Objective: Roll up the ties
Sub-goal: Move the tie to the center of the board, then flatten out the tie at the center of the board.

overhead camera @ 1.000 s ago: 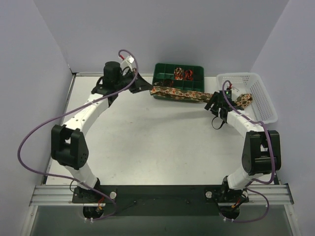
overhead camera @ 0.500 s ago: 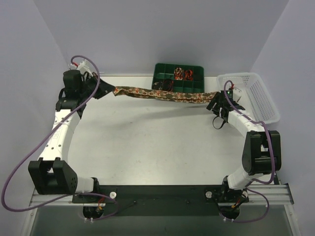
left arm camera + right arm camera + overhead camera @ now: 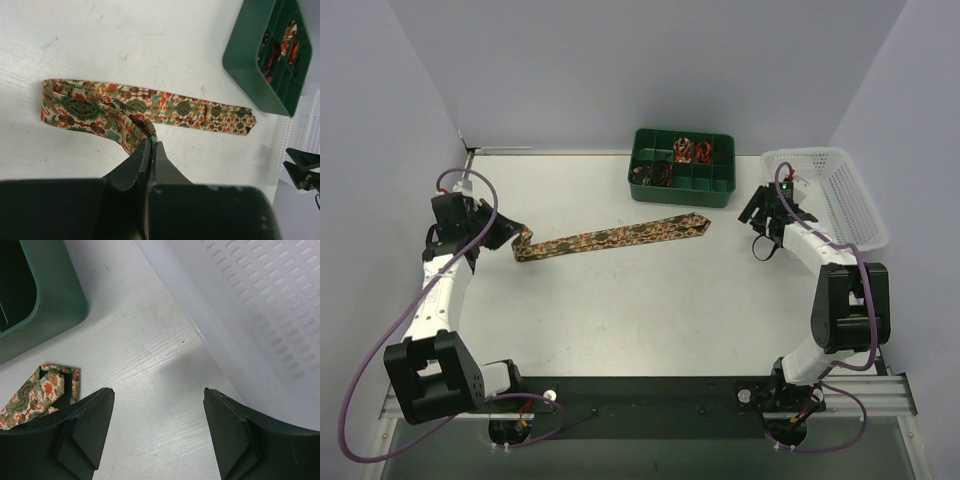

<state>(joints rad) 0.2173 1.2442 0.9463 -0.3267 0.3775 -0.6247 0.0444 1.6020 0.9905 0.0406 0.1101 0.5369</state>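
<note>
- The white tabletop (image 3: 640, 310) fills the scene. Plain pale lilac walls (image 3: 650, 60) close it in at the back and on both sides.
- The left arm (image 3: 435, 295), white with black joints, has its elbow folded low at the near left corner. Its forearm runs up along the left edge, and the wrist is turned inward toward the middle of the tabletop.
- The right arm (image 3: 820, 255), of the same build, rises from the near right and reaches toward the far right. Its wrist is just beside the basket.
- A white perforated plastic basket (image 3: 855, 215) sits at the far right corner.
- A dark green plastic compartment tray (image 3: 680, 192) stands at the far edge, left of the basket.
- A long brown-gold patterned fabric necktie (image 3: 610, 238) lies flat on the tabletop. It runs on a slant from the left side to a pointed tip near the tray's front wall.
- The left gripper (image 3: 151, 145) is clenched, its fingers pinching the necktie's doubled-over left end.
- The right gripper (image 3: 157, 395) is spread wide and grasps nothing. It hovers over bare tabletop between tray and basket, with the necktie's tip (image 3: 35, 400) off to one side.
- Small coiled ties (image 3: 692, 150) sit in some of the tray's far compartments.
</note>
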